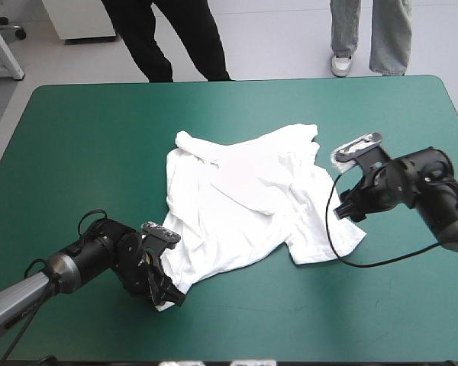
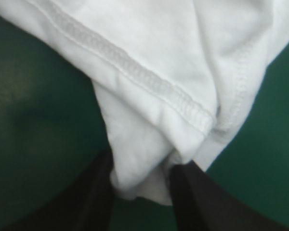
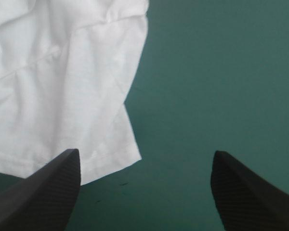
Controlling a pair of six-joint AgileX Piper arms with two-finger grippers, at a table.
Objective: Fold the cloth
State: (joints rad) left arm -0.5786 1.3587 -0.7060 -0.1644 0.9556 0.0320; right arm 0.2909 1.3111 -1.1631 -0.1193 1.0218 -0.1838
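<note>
Covering most of the high view, the teal-green table cover [image 1: 76, 152] carries the T-shirt [image 1: 244, 206] at its middle, roughly spread but rumpled, with layers lapped over one another. Its long axis runs slantwise, from the near-left corner at my left pincer [image 1: 168, 293] toward the far right. Which end is the neck I cannot tell, because folds hide it. My left pincer is about half open, closing around that corner of white cloth, and a stitched hem [image 2: 149, 84] runs just ahead of its black fingers. My right pincer [image 3: 145, 154] stands wide, holding nothing, well above bare cover just beside the T-shirt's right edge, with one cloth corner near one finger.
</note>
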